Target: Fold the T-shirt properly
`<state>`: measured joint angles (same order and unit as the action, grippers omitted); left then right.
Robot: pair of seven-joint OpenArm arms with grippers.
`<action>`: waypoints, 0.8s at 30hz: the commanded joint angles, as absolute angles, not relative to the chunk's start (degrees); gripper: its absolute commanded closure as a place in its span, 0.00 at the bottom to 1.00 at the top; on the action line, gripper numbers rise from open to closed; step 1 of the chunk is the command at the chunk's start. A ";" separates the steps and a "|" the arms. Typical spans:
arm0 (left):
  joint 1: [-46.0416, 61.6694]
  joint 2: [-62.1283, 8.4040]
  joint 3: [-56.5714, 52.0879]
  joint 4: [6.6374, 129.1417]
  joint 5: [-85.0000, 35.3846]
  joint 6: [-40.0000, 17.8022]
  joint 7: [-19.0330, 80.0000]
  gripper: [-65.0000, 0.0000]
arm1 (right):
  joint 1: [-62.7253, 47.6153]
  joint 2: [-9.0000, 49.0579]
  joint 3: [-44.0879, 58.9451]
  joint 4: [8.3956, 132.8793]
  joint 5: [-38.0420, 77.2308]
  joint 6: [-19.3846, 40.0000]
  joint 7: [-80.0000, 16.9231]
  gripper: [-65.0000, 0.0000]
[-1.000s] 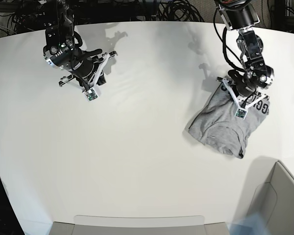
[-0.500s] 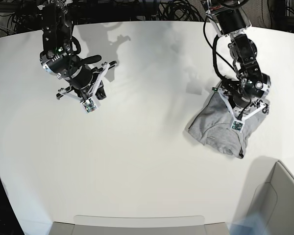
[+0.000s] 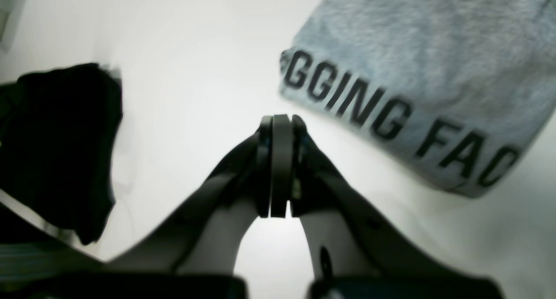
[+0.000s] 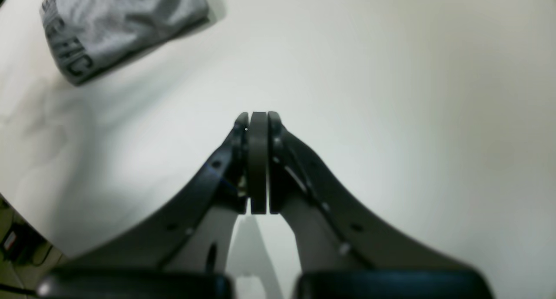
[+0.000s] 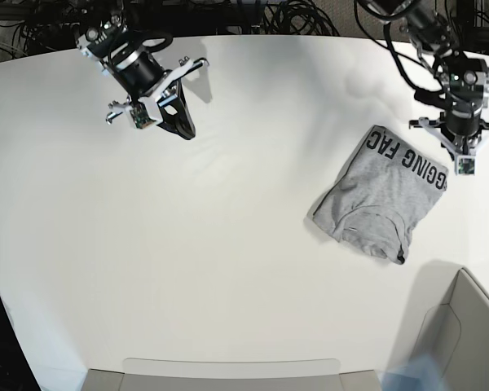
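The grey T-shirt (image 5: pixel 381 198) lies folded into a compact bundle on the right of the white table (image 5: pixel 228 244), with black lettering along its far-right edge. That lettered edge (image 3: pixel 404 116) fills the upper right of the left wrist view. My left gripper (image 5: pixel 459 129) hovers just right of the lettered edge, clear of the cloth; its fingertips (image 3: pixel 280 121) are shut with nothing between them. My right gripper (image 5: pixel 183 126) is raised at the far left, well away from the shirt. It shows shut and empty (image 4: pixel 257 116) over bare table, with the T-shirt (image 4: pixel 117 25) in the top left corner.
A grey bin (image 5: pixel 464 342) stands at the front right corner. A flat pale tray (image 5: pixel 228 373) lies along the front edge. Black cables (image 5: pixel 293 16) run behind the table's far edge. A dark blurred shape (image 3: pixel 56 147) fills the left of the left wrist view.
My left gripper has lifted off the shirt and moved right and back, uncovering the lettering. My right arm has swung up toward the far edge. The shirt has stayed put.
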<state>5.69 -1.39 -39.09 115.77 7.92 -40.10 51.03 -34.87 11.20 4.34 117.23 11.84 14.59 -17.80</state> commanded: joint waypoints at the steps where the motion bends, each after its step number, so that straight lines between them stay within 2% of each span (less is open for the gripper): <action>1: 9.63 1.36 -42.24 116.97 7.25 -40.00 41.19 1.00 | -36.70 11.30 5.14 118.29 12.09 14.55 -15.16 1.00; 4: 15.16 6.81 -47.08 116.97 7.25 -40.00 27.47 1.00 | -42.77 11.21 6.37 118.29 12.18 14.46 -11.65 1.00; 7: 18.51 8.57 -50.42 116.79 6.81 -40.00 19.30 1.00 | -47.60 10.95 7.08 118.29 12.18 14.37 -9.27 1.00; 15: 26.33 8.57 -54.64 116.09 0.57 -40.00 24.13 1.00 | -59.03 5.41 10.68 118.20 12.09 14.46 -7.69 1.00; 24: 35.82 8.48 -54.64 111.60 -0.75 -40.00 23.60 1.00 | -70.20 0.48 10.77 117.67 12.00 14.55 -7.69 1.00</action>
<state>34.48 8.27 -54.28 111.07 -0.03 -40.34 25.47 -69.08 0.51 10.66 116.99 11.64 14.06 -9.08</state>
